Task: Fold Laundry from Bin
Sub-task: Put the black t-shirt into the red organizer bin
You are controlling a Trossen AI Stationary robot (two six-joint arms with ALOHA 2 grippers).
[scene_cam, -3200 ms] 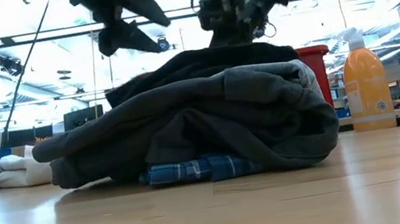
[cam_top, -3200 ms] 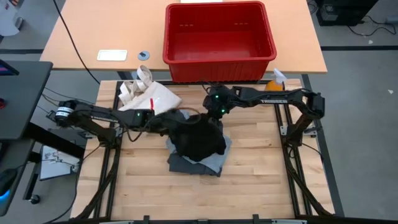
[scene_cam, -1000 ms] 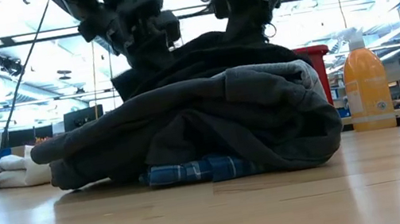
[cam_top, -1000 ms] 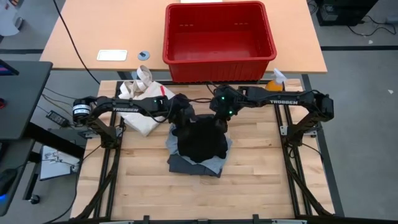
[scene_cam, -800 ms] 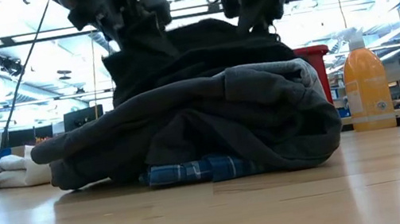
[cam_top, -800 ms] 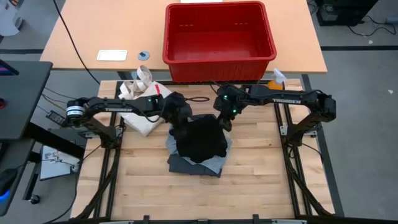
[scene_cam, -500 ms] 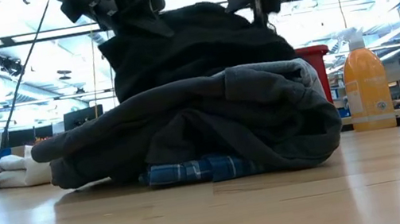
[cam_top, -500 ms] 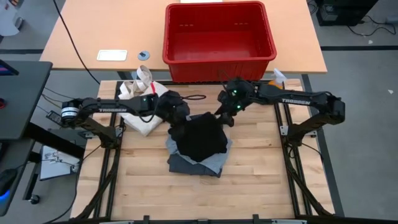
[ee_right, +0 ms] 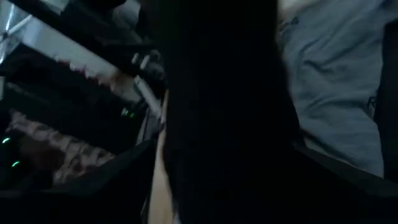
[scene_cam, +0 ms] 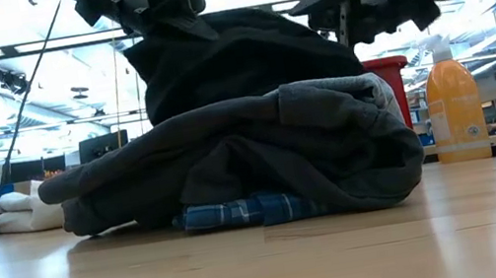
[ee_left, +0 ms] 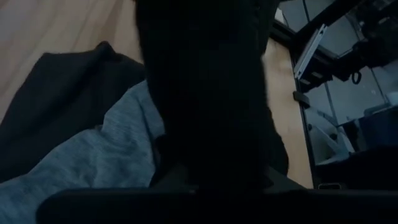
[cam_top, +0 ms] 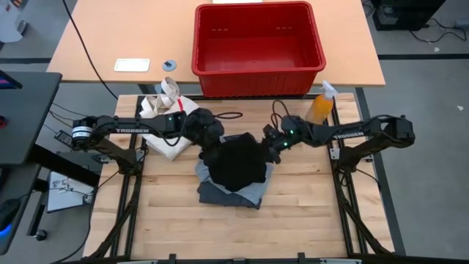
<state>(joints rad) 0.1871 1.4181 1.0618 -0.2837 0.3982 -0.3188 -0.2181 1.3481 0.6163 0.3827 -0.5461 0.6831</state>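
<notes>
A pile of laundry (cam_top: 233, 176) lies mid-table: a black piece (cam_top: 236, 161) on top, a charcoal-grey piece (scene_cam: 259, 147) and a light grey piece (cam_top: 258, 192) under it, and a plaid shirt (scene_cam: 249, 209) at the bottom. My left gripper (cam_top: 210, 144) is shut on the black piece at its far left. My right gripper (cam_top: 272, 144) stands open at the black piece's right side. In the right wrist view black cloth (ee_right: 217, 112) fills the space between its spread fingers. The red bin (cam_top: 256, 44) stands on the far table. My left gripper holds the black piece by its far left edge (scene_cam: 171, 46), coming from the table's left and slanting down. That edge is lifted off the pile and the cloth below it is drawn up; the rest lies on the light grey piece. The cloth hides the fingertips. My right gripper: whether its open fingers touch the black cloth, I cannot tell.
A cream tote bag (cam_top: 170, 121) lies at the table's far left, close behind my left arm. An orange spray bottle (cam_top: 320, 107) stands at the far right, beside my right arm. The near half of the wooden table (cam_top: 220, 227) has free room.
My left gripper has shut on the black piece's far left edge, which now stands higher above the pile. My right gripper has opened, let go of the black piece's far edge, turned, and moved toward the table's right edge to the pile's right side.
</notes>
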